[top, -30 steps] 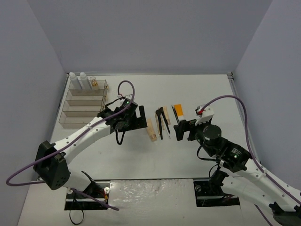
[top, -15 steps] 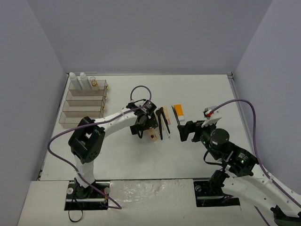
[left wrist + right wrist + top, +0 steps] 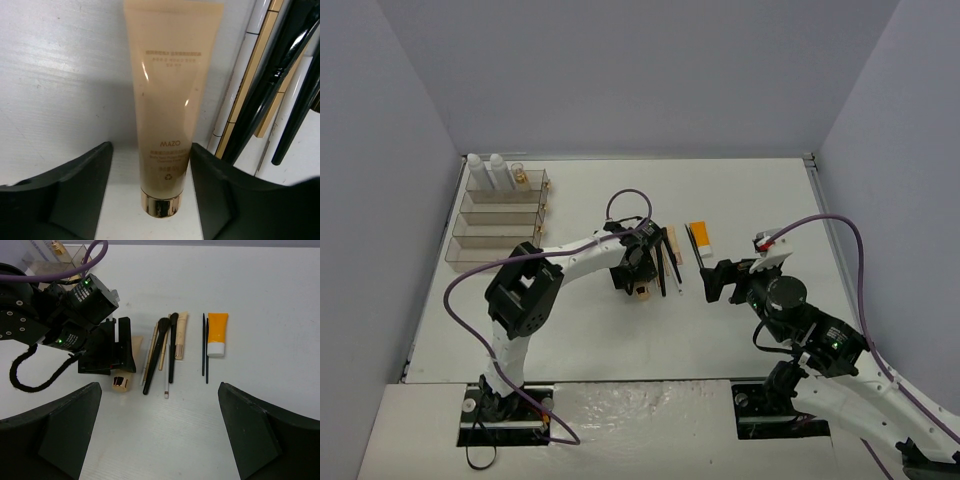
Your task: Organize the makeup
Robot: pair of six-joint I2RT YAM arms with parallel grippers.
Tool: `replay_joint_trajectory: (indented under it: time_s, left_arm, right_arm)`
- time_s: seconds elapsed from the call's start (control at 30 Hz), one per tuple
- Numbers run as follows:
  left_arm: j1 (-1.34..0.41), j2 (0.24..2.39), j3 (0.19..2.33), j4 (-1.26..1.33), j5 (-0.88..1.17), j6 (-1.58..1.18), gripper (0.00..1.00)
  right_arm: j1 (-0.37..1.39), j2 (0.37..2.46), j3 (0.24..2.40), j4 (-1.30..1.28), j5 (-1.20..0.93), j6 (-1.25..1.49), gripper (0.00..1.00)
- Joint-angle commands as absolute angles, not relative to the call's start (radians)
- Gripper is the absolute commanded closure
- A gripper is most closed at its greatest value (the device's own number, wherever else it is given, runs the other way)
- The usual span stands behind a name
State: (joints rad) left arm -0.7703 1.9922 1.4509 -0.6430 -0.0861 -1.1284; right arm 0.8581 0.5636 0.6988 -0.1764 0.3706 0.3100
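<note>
A beige tube point(image 3: 167, 90) with a gold cap point(image 3: 121, 382) lies on the white table, cap toward the near edge. My left gripper point(image 3: 151, 155) is lowered over it with one jaw on each side. The right jaw is at the tube's edge and a strip of table shows at the left jaw, so the gripper is open. Right of the tube lie slim black brushes point(image 3: 157, 352), thin sticks point(image 3: 204, 345) and an orange tube point(image 3: 217, 332). My right gripper point(image 3: 160, 390) hangs open and holds nothing, on the near side of the row.
A clear tiered drawer box point(image 3: 500, 222) stands at the far left, with two white bottles point(image 3: 485, 172) and a gold-capped vial point(image 3: 521, 177) in its top tier. The left arm's purple cable point(image 3: 628, 200) loops above the beige tube.
My left arm has swung right from beside the drawer box to the beige tube, and its jaws have narrowed around the tube. The right gripper has drifted slightly right.
</note>
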Motion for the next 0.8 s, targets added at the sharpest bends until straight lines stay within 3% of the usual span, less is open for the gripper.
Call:
replay_joint_trajectory:
  time_s: [0.0, 0.13, 0.3, 0.57, 0.77]
  left_arm:
    - [-0.777, 1.957, 1.461, -0.659, -0.108, -1.164, 0.52]
    - [-0.771, 1.896, 1.426, -0.660, -0.136, -1.160, 0.72]
    - [-0.726, 1.789, 1.384, -0.667, -0.171, -1.142, 0.85]
    - [-0.524, 1.582, 1.317, -0.680, -0.162, -1.119, 0.88]
    - [-0.233, 1.499, 1.327, -0.679, -0.107, -1.108, 0.87]
  right_arm:
    - [0.861, 0.556, 0.696, -0.120, 0.404, 0.301, 0.00]
    - [0.861, 0.549, 0.692, -0.120, 0.402, 0.300, 0.00]
    - [0.861, 0.553, 0.693, -0.119, 0.394, 0.296, 0.00]
    - [0.861, 0.562, 0.709, -0.118, 0.384, 0.288, 0.00]
    - [0.861, 0.563, 0.715, -0.117, 0.379, 0.278, 0.00]
